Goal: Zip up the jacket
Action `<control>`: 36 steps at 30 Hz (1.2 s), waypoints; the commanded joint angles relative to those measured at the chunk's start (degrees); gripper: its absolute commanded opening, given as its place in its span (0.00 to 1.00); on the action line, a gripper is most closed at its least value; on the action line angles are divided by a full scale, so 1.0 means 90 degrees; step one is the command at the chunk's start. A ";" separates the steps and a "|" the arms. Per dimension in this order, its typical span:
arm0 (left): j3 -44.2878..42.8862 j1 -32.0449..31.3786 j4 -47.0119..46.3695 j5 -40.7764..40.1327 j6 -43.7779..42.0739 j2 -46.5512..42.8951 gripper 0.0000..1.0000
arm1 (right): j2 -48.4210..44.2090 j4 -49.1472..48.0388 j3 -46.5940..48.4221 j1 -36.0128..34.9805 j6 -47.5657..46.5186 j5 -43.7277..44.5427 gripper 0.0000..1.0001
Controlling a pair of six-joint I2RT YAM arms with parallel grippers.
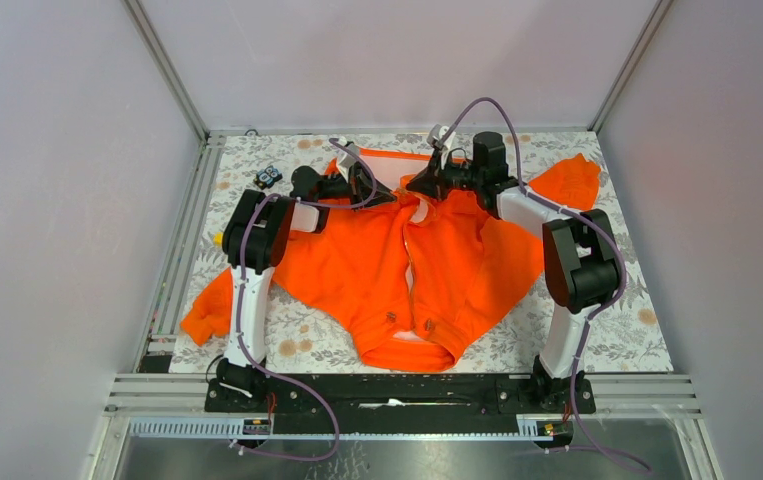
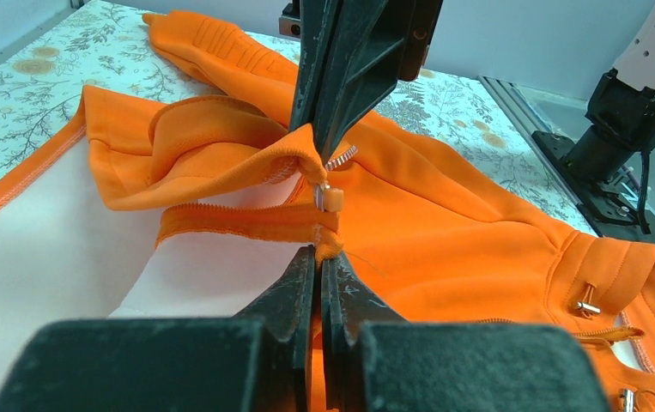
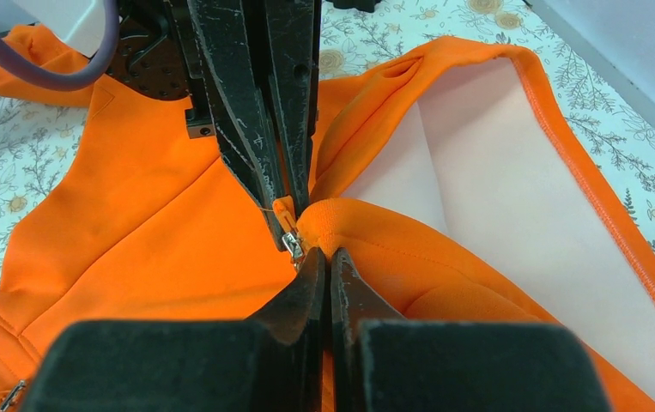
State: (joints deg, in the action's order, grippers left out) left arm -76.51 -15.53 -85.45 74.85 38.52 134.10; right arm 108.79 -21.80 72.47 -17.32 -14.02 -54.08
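The orange jacket (image 1: pixel 467 270) lies spread on the table, collar towards the arms, hem and pale lining (image 1: pixel 385 167) at the far side. Its front zipper (image 1: pixel 409 270) runs down the middle. My left gripper (image 1: pixel 365 187) is shut on the jacket's front edge near the hem; the wrist view shows orange fabric pinched at its tips (image 2: pixel 318 254). My right gripper (image 1: pixel 425 186) is shut on the facing edge (image 3: pixel 324 256), right beside the metal zipper slider (image 3: pixel 292 245). The slider and its pale pull also show in the left wrist view (image 2: pixel 332 199). The two grippers' tips nearly touch.
A small black and blue object (image 1: pixel 269 177) sits at the far left of the floral table cover (image 1: pixel 617 330). The jacket's sleeves reach out at the near left (image 1: pixel 207 315) and the far right (image 1: pixel 569 182). Metal frame rails run along the left side (image 1: pixel 182 250).
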 commanded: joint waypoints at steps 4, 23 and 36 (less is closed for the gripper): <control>-0.0251 -0.0093 -0.0709 -0.0147 0.0215 -0.0034 0.00 | 0.0002 -0.0218 0.0310 -0.0300 0.0136 0.0238 0.00; -0.1276 -0.0108 -0.0691 -0.0020 0.1924 0.0596 0.00 | -0.0008 -0.1400 -0.0076 -0.0346 0.0739 -0.0292 0.00; 0.0087 0.0028 -0.0701 -0.0852 0.0897 -0.0449 0.17 | 0.0578 -0.2628 -0.0023 -0.0251 0.1878 -0.0671 0.00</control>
State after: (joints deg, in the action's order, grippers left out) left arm -79.68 -15.77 -85.62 72.82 52.21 137.64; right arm 113.89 -39.33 71.72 -18.63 -1.06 -54.92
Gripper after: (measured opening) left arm 0.082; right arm 0.023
